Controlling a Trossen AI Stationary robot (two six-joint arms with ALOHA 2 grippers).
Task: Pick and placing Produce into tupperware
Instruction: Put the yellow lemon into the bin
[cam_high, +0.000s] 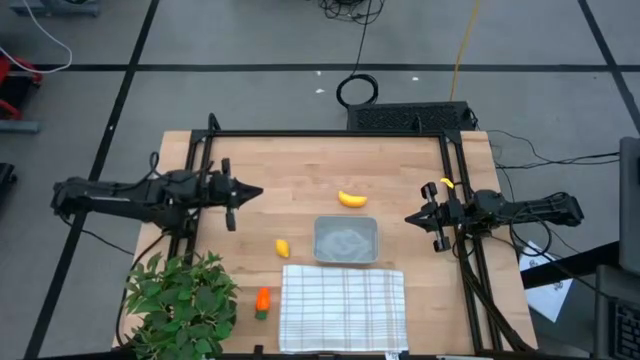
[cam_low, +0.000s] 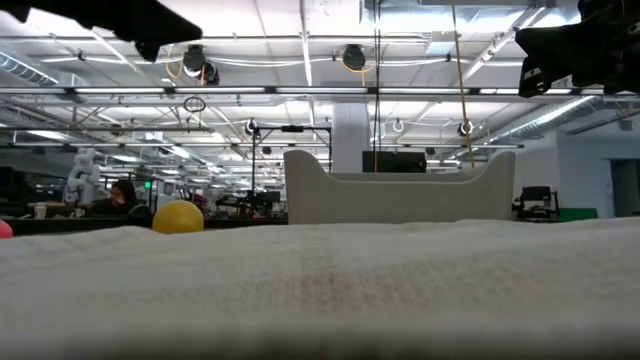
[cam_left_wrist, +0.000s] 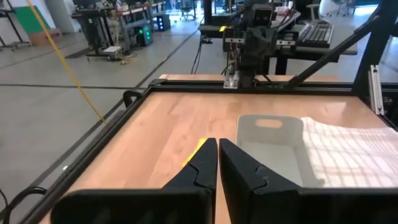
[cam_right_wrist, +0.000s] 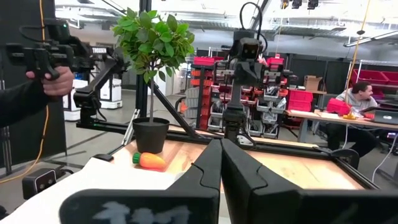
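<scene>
The curved yellow banana (cam_high: 351, 199) lies on the wooden table just beyond the far edge of the grey square tupperware (cam_high: 346, 240). The yellow lemon-like piece (cam_high: 283, 247) rests left of the tupperware, and the orange carrot with a green top (cam_high: 262, 302) lies near the front, left of the cloth. My left gripper (cam_high: 258, 192) hovers shut over the table's left part, pointing toward the banana (cam_left_wrist: 198, 151). My right gripper (cam_high: 409, 217) waits shut at the right, holding nothing; its wrist view shows the carrot (cam_right_wrist: 149, 160) far off.
A white checked cloth (cam_high: 342, 308) lies at the front, just in front of the tupperware. A leafy potted plant (cam_high: 180, 300) stands at the front left corner. A black frame (cam_high: 330, 134) runs round the table. A person's hand holding a device (cam_right_wrist: 43, 68) shows beyond the table.
</scene>
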